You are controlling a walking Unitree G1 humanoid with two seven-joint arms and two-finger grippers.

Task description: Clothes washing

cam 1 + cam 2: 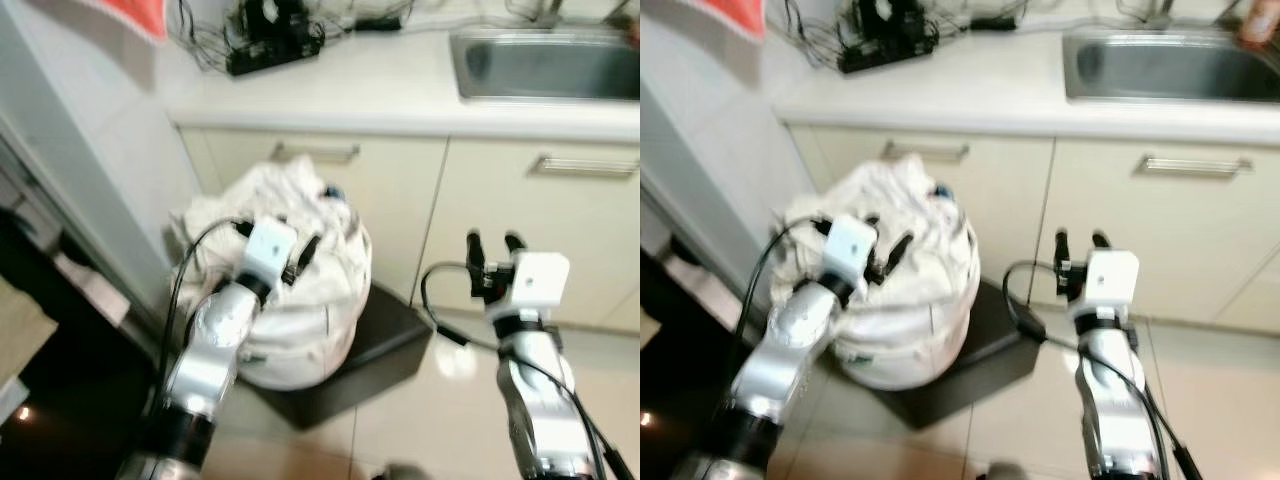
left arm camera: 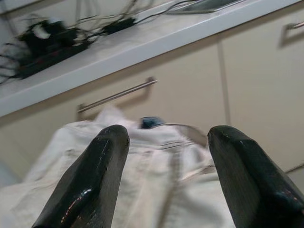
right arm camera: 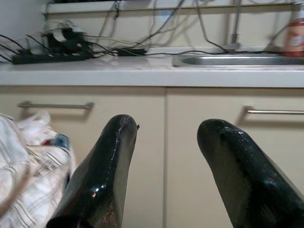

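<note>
— Cream-white cloth, crumpled and soft: that is the laundry bag (image 1: pixel 300 300), a rounded sack stuffed so full that its clothes (image 1: pixel 285 195) heap out of the mouth in folds. Some of the fabric shows faint stripes, and a small blue scrap (image 2: pixel 151 122) sits near the top.

— Where does it stand?

— On a dark, flat, square-cornered platform (image 1: pixel 385 345) on the glossy pale floor tiles (image 1: pixel 440 420), close against the cream cabinet front (image 1: pixel 400 210) with its slim metal bar handles (image 1: pixel 315 152).

— And the grippers?

— The left gripper (image 1: pixel 283 248) hangs over the top of the heap, its two black fingers (image 2: pixel 90 185) spread wide with nothing between them. Whether they touch the cloth cannot be told. The right gripper (image 1: pixel 492 250) is raised to the right of the platform, facing the cabinet doors, fingers (image 3: pixel 104 175) likewise parted and holding nothing.

— Above the cabinets?

— A smooth white countertop (image 1: pixel 380 85). A stainless steel sink (image 1: pixel 545 65) is let into it toward its right end; a black power strip (image 1: pixel 275 45) tangled with cables lies near the back left corner. A reddish bottle (image 3: pixel 295 28) stands by the sink's far side.
</note>
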